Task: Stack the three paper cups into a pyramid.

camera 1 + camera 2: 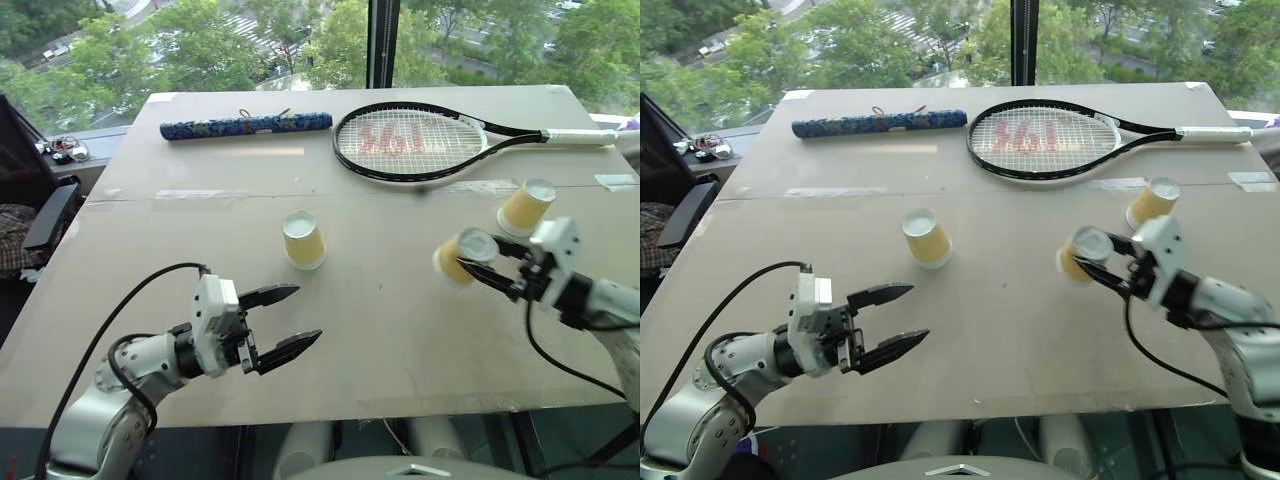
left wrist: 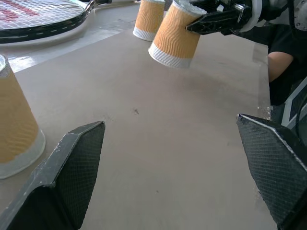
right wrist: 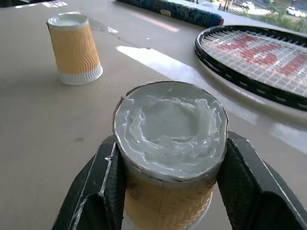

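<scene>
Right wrist view looks straight onto the white upturned base of the held cup [image 3: 170,158], clamped between the two black fingers [image 3: 103,187] of the right gripper [image 1: 478,270], a detail the head views give only as a small pale disc. From the left eye view that cup is lifted off the table [image 1: 400,340], tilted with its rim toward the middle of the table, near the right edge. Just behind it, closer to the right edge, a second cup [image 1: 526,208] stands upside down on the table, slightly leaning in the picture. The third cup [image 1: 302,240] stands inverted near the table's centre, well apart from the right gripper. All three are yellow-orange with wavy ribbed sides and white rims and bases.

The left gripper [image 1: 280,322] hangs over the near edge with its fingers spread wide and nothing between them; its wrist view shows the third cup off to one side and the held cup across the table.

Along the far edge lie a black tennis racket [image 1: 420,142] and a blue patterned roll [image 1: 245,125]
</scene>
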